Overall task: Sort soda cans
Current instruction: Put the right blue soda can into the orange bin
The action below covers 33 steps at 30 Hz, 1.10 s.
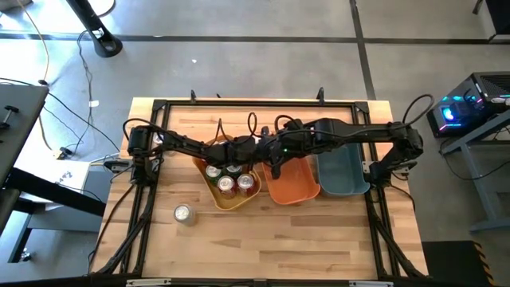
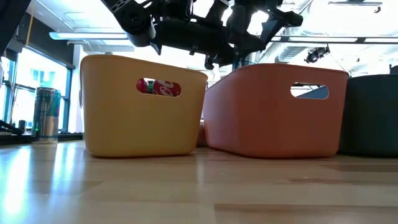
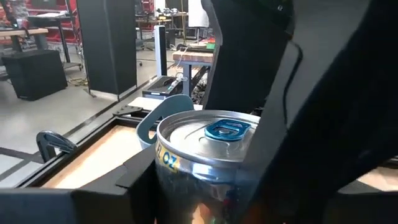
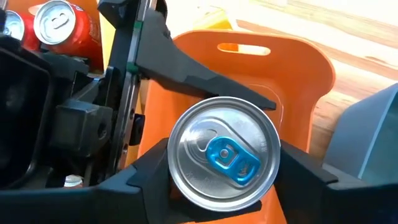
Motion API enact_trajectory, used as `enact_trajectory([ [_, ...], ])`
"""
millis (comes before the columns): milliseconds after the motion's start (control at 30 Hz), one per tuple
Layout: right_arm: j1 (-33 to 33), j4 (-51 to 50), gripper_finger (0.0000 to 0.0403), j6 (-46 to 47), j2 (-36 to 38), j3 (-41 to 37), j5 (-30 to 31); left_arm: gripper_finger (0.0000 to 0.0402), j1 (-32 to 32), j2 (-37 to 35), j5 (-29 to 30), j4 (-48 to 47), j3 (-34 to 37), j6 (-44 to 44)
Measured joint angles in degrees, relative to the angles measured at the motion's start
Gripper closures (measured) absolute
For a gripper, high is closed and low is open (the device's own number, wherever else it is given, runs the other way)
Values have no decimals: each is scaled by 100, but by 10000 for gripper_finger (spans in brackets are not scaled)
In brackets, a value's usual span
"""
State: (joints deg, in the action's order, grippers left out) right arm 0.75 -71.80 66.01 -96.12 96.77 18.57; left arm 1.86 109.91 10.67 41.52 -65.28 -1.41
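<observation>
Both grippers, left [image 3: 205, 205] and right [image 4: 224, 186], clamped on one silver can with blue tab [image 4: 224, 158] above the orange bin [image 4: 311, 68] near table centre: light, thin-walled, slippery, dentable; best held mid-body, gently.

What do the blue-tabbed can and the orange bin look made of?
Blue-tabbed can: apparently aluminium, with a bright brushed-silver lid that reflects light and an anodised-looking blue tab. Orange bin: probably moulded plastic, with smooth matte walls in one even colour and a cut-out handle slot.
</observation>
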Motion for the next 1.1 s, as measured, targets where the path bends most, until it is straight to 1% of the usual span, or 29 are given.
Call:
enact_trajectory([
  [100,8,-147,194,-236,52,-14,-57,121,1,-27,-115,66,-9,27],
  [167,24,-316,194,-239,101,-15,-60,98,1,-37,-161,63,-17,39],
  [267,52,-697,194,-213,216,-22,45,80,0,-129,-169,-127,-21,37],
  [367,51,-1003,194,-158,411,-22,116,77,-6,-301,-161,-369,-24,202],
  [467,52,-1153,194,-154,622,-22,204,78,-6,-523,-153,-870,-24,368],
  [667,52,-1116,194,-213,802,-17,391,77,71,-1276,-131,-2462,-22,296],
  [800,74,-1035,194,-544,718,-17,393,77,129,-1944,-189,-3570,-15,49],
  [933,90,-934,194,-1079,548,-32,385,76,190,-2506,-311,-3854,-9,-70],
  [1000,90,-596,194,-1278,540,-216,348,76,206,-2766,-297,-3881,-7,-91],
  [1100,72,-52,194,-1547,531,-641,77,76,226,-3128,-262,-3875,-4,-94],
])
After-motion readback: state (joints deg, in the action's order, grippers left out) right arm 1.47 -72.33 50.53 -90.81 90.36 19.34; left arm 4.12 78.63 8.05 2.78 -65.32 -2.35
